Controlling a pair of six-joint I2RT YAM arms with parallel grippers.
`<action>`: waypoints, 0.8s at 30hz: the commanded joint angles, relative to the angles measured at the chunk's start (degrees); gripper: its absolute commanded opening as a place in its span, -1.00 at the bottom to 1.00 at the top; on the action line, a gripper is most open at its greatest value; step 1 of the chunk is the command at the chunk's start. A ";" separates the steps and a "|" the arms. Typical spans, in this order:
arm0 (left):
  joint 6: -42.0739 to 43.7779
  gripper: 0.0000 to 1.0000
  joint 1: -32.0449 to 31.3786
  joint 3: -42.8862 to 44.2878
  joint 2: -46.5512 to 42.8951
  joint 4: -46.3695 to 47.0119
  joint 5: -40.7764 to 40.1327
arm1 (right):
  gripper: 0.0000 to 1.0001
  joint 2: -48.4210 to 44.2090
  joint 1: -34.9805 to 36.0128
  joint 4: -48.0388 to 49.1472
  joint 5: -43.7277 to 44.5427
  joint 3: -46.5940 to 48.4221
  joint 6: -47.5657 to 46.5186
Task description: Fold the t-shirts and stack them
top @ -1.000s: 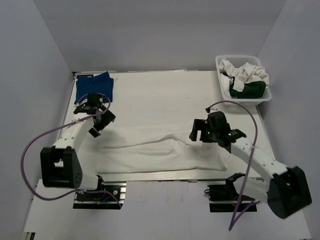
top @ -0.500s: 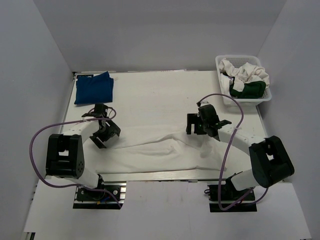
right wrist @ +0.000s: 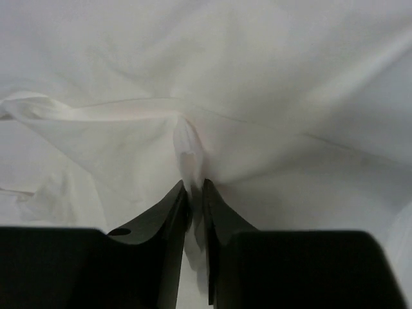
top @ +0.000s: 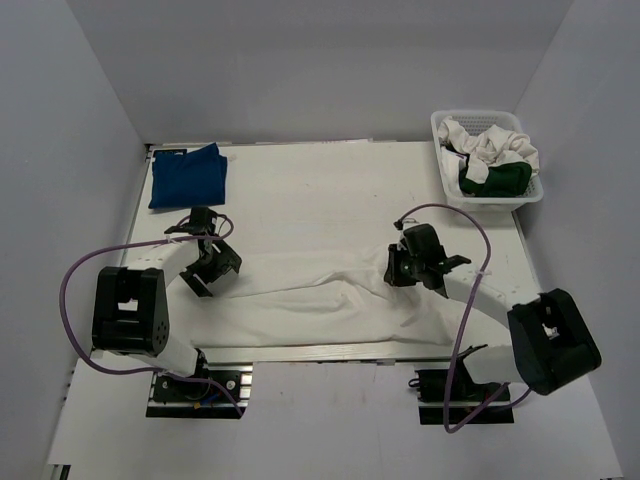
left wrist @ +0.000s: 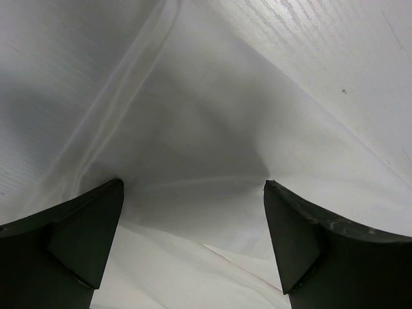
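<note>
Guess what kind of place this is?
Probably a lab robot cell, not a home: plain white enclosure walls, white tabletop, white plastic lattice basket of crumpled shirts, folded royal blue t-shirt.

Bkgd: white wood-grain table (top: 330,190); plain pale-grey walls (top: 300,70) at back + both sides. Light even, diffuse; soft shadows.

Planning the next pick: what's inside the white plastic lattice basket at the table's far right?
Crumpled white cloth on top, dark green cloth at the near side, partly beneath it. Anything deeper in the basket is covered.
</note>
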 commanded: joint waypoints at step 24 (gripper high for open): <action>0.12 0.99 -0.06 1.99 1.06 -0.13 -2.88 | 0.81 -33.33 4.26 -18.32 -13.32 -4.49 4.69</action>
